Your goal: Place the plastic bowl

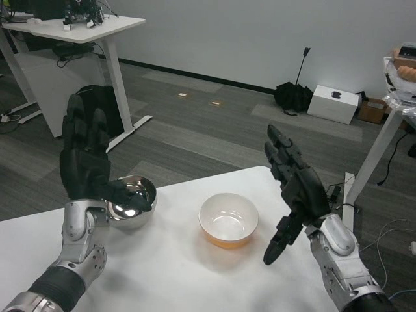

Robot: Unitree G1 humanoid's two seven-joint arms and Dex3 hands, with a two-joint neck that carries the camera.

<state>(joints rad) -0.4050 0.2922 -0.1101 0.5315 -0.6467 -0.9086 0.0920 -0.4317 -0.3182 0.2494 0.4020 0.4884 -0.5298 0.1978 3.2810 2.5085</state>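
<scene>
I am looking down over the white table through the robot's head camera. The plastic bowl is sitting upright on the table, a bit right of the middle. It is white inside and orange on the outside, and nothing is touching it. The right hand is hanging in the air just to the right of the bowl. Its fingers are spread apart and pointing up, with the thumb pointing down toward the table, and it is holding nothing. The left hand is raised over the left side of the table. Its fingers are pointing up and are not curled around anything, so it is holding nothing too. A shiny metal bowl is sitting on the table just beside the left hand, and the thumb is reaching across the front of its rim. I cannot tell if the thumb is touching it. The two bowls are standing apart from each other, with bare table between them. Behind the table I am seeing a grey floor, a white desk at the back left, and a white box by the far wall.
</scene>
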